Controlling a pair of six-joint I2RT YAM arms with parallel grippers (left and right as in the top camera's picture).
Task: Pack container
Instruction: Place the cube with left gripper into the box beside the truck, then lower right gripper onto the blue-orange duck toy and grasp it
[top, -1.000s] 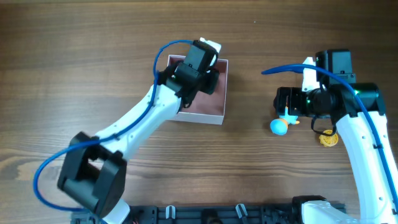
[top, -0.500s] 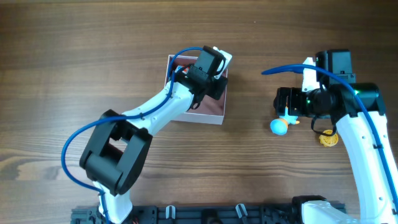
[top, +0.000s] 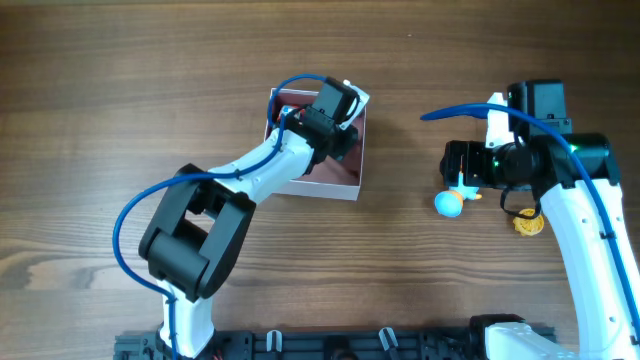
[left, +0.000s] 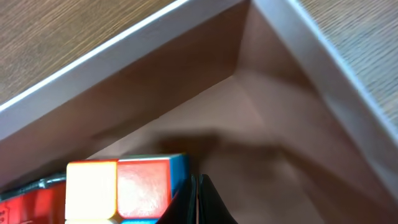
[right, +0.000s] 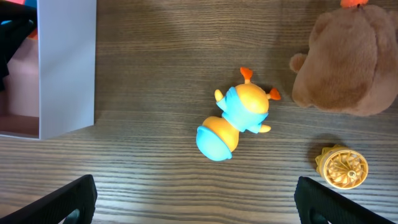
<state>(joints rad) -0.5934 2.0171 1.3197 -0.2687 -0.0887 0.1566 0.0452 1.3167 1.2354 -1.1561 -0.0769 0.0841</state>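
Seeing left tool clenched empty inside the container, beside a colour cube; my right tool hangs released over the duck toy on the tabletop.

Even soft light, mild wrist-cam blur

Colour cube, yellow and red tiles, inside the pink container near its corner, wood table beyond
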